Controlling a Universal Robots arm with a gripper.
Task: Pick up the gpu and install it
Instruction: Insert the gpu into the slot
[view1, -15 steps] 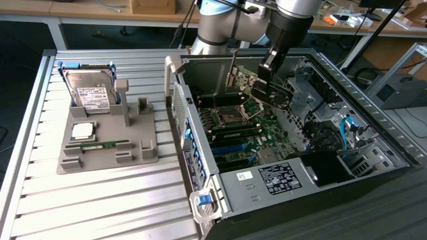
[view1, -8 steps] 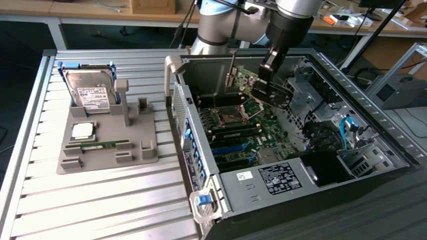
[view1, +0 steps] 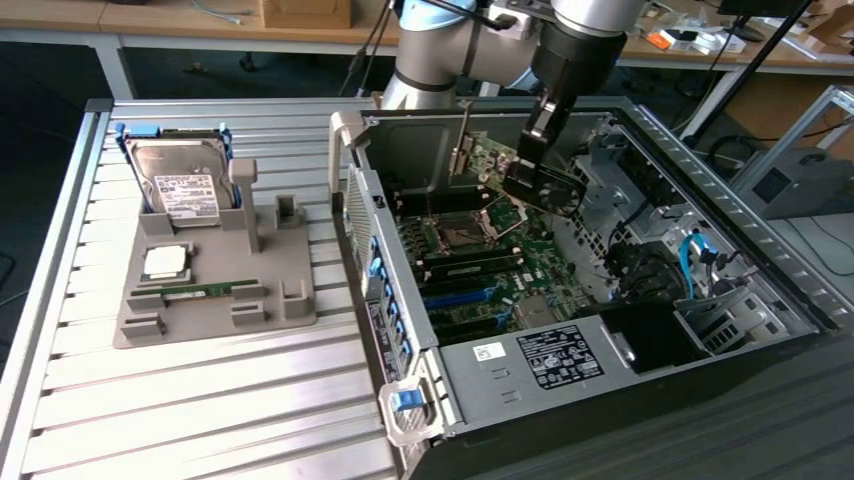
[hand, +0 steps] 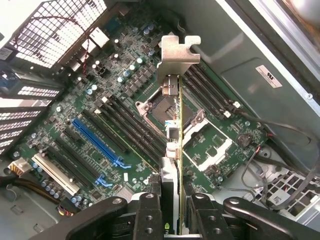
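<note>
The open PC case (view1: 747, 200) holds the motherboard (view1: 494, 270), and the gripper (view1: 541, 150) is inside it, clamped on the gpu (view1: 534, 180). From the wrist view, the fingers (hand: 150, 220) pinch the card edge-on over the CPU socket (hand: 167, 107), with the silver bracket (hand: 178, 50) at its far end. To the exterior view's left, a grey holder (view1: 200, 310) carries a hard drive (view1: 180, 185), a CPU (view1: 164, 262) and a RAM stick (view1: 207, 291). The power supply's label (view1: 561, 355) and the drive's label are too small to read.
</note>
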